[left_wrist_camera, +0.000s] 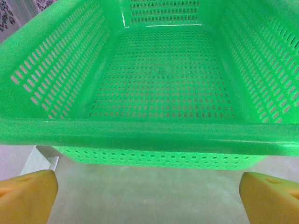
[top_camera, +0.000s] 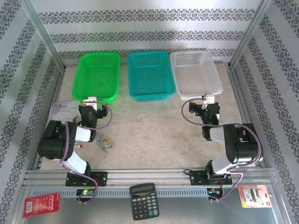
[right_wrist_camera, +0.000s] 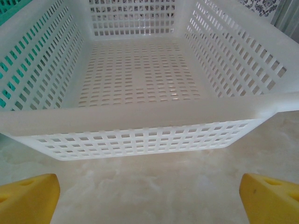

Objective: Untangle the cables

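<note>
Jaws both released, empty; cables (top_camera: 106,142) clumped on table (top_camera: 154,133) beside left arm (top_camera: 58,142).

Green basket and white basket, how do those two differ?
The green basket is bright green; the white basket is milky white. Green sits leftmost in the row, white rightmost, with the teal basket between. Green's walls have narrow slits; white's have wider squarish holes. Both are empty, upright, perforated plastic.

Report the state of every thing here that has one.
Green perforated plastic basket: empty, upright.
Teal perforated plastic basket: empty, upright.
White perforated plastic basket: empty, upright.
Clump of thin curly cables: tangled, lying on the table, unheld.
Left gripper: open, holding nothing.
Right gripper: open, holding nothing.
</note>
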